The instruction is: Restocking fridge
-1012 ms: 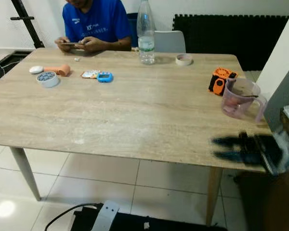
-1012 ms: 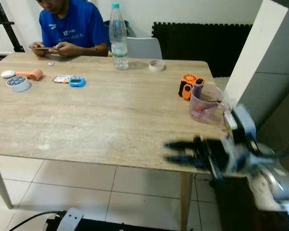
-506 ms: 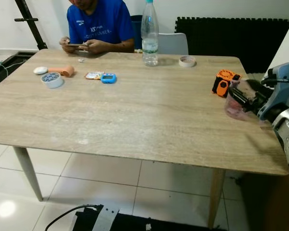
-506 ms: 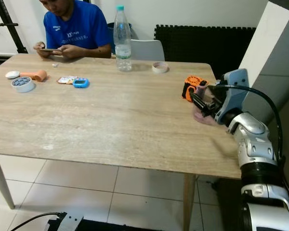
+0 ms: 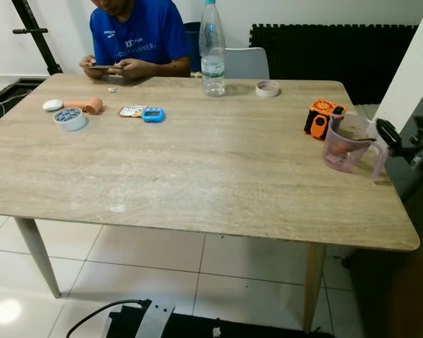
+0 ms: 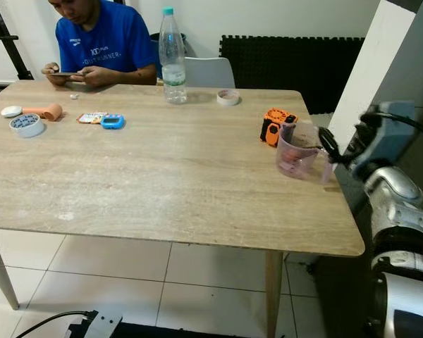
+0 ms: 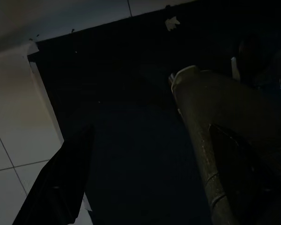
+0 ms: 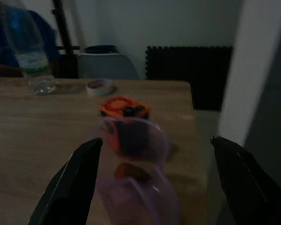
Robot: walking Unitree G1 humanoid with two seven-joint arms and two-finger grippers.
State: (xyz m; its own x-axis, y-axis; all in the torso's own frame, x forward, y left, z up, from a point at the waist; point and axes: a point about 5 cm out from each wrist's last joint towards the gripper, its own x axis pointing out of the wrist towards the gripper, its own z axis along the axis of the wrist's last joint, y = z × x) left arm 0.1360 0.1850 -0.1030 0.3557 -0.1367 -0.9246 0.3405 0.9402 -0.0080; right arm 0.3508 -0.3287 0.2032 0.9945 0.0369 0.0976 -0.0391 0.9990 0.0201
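Observation:
A clear pink plastic jug [image 5: 345,144] with a handle stands near the table's right edge, next to an orange gadget [image 5: 321,116]. My right gripper [image 6: 329,146] hovers just right of the jug by its handle, off the table edge. In the right wrist view the right gripper [image 8: 154,143] is open, its fingers [image 8: 79,173] spread wide, with the jug [image 8: 136,154] ahead between them and nothing held. A water bottle [image 5: 212,49] stands at the far side. My left gripper [image 7: 145,178] hangs idle in the dark above floor tiles, open.
A person in a blue shirt [image 5: 130,35] sits at the far left of the wooden table [image 5: 197,176]. On it lie a tape roll [image 5: 267,88], a blue device [image 5: 154,114] and a small round tin [image 5: 70,117]. A white and grey panel [image 6: 381,70] rises at the right.
My right gripper moved from the table's front right edge to the jug, then drew back right to beside the handle. The camera shifted slightly.

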